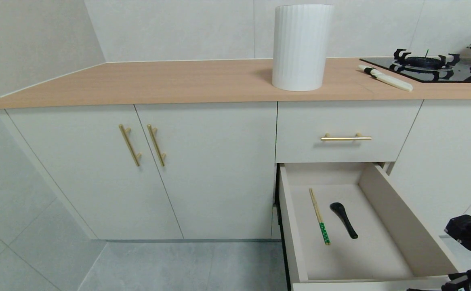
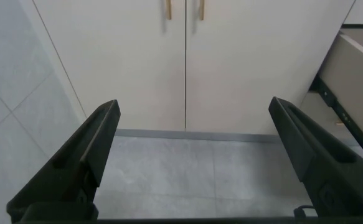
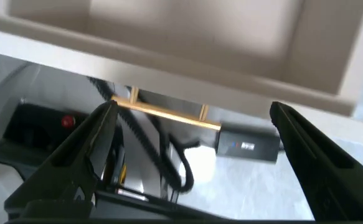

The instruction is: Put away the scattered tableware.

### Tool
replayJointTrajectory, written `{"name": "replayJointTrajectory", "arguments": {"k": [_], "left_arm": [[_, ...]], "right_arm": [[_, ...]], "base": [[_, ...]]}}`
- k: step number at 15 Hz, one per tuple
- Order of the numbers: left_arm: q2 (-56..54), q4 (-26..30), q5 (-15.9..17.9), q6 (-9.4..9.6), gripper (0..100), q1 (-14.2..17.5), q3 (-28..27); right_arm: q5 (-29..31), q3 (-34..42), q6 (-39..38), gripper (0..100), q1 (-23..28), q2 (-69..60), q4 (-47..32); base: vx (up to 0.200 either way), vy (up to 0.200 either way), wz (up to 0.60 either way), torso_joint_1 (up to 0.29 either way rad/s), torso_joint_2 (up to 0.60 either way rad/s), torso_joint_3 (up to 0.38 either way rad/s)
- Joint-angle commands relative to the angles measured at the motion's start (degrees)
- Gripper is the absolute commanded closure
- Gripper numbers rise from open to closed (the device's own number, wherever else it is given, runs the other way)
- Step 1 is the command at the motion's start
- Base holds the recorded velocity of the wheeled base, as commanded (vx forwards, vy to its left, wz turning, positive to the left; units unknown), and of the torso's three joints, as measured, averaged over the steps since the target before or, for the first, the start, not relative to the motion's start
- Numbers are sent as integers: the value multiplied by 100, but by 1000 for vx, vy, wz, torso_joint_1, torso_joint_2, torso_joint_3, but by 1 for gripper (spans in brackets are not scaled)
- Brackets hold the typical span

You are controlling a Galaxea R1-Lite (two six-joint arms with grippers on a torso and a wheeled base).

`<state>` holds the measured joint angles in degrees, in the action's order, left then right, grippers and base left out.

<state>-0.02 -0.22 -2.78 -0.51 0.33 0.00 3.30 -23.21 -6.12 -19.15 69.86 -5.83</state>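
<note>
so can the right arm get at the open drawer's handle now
Probably yes: the right gripper is open and the drawer's gold handle lies just ahead of its spread fingers, with nothing in between.

1. One pair of pale wooden chopsticks with green patterned ends (image 1: 319, 222) is counted.
2. One glossy black spoon (image 1: 343, 219) is counted.
3. One tall white ribbed cylindrical container (image 1: 301, 46) is counted.
4. One cream-bladed knife (image 1: 385, 77) is counted.
5. Three slim gold bar handles (image 1: 129, 145) are counted on the shut cabinet fronts.
</note>
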Motion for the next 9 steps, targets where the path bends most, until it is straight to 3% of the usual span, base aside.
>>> {"name": "replayJointTrajectory", "arguments": {"k": [1, 5, 9], "left_arm": [[2, -4, -3, -2, 0, 2, 0], [2, -4, -3, -2, 0, 2, 0], [2, -4, -3, -2, 0, 2, 0]], "right_arm": [[-14, 1, -153, 0, -106, 458, -15], [-23, -52, -214, 0, -528, 493, -490], [4, -228, -724, 0, -581, 924, -463]], "base": [[0, 0, 0, 0, 0, 0], [0, 0, 0, 0, 0, 0], [0, 0, 0, 0, 0, 0]]}}
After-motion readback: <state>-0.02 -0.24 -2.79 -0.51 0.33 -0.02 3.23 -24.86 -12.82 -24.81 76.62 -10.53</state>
